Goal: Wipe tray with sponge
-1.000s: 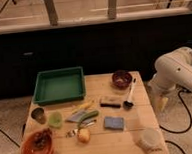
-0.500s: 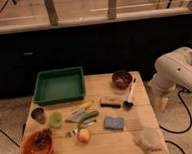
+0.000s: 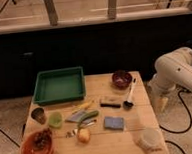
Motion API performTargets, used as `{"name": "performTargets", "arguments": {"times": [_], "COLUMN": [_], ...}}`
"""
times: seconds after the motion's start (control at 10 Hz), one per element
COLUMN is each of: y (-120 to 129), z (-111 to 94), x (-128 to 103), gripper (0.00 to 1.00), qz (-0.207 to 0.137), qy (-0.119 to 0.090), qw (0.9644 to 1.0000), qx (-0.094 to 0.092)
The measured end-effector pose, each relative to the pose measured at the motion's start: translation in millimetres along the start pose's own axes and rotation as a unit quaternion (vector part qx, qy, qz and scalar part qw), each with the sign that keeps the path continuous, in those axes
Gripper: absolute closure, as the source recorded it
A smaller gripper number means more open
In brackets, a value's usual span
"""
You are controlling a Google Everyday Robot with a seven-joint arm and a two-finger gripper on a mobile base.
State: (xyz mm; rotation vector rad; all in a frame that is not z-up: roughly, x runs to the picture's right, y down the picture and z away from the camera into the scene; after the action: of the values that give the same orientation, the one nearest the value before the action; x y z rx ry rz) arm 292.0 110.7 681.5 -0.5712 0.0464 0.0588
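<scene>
The green square tray (image 3: 60, 86) sits empty at the back left of the wooden table (image 3: 143, 119). The blue-grey sponge (image 3: 114, 122) lies flat near the table's middle front, well apart from the tray. My gripper (image 3: 162, 105) hangs pointing down off the table's right edge, below the white arm (image 3: 177, 72), to the right of the sponge and touching nothing on the table.
A tan-topped dark block (image 3: 110, 102), a white-handled brush (image 3: 130, 95) and a dark red bowl (image 3: 122, 79) lie behind the sponge. An orange bowl (image 3: 37, 147), a green cup (image 3: 55, 120), a metal cup (image 3: 38, 115), a yellow fruit (image 3: 83, 135) and a clear container (image 3: 151, 140) stand along the front.
</scene>
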Motion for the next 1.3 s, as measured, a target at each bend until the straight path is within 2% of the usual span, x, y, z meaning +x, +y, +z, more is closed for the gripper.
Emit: {"name": "performTargets", "arguments": {"times": [0.2,0.5,0.8,1.2,1.3], "y": [2.7,15.5,23.3,34.0,37.1], "z": [1.2,6.3,11.4,21.6,24.9], "x": [-1.3,-32.5,-43.3,-82.3,-85.8], "gripper": [0.2,0.2,0.2,0.2,0.2], "qz": [-0.004,-0.033,-0.055,-0.092,-0.102], "qy": [0.002,0.006,0.008,0.005,0.004], "qw": [1.0,0.9994,0.9985,0.9957,0.9948], "qx": [-0.001,-0.002,-0.004,-0.008,-0.009]}}
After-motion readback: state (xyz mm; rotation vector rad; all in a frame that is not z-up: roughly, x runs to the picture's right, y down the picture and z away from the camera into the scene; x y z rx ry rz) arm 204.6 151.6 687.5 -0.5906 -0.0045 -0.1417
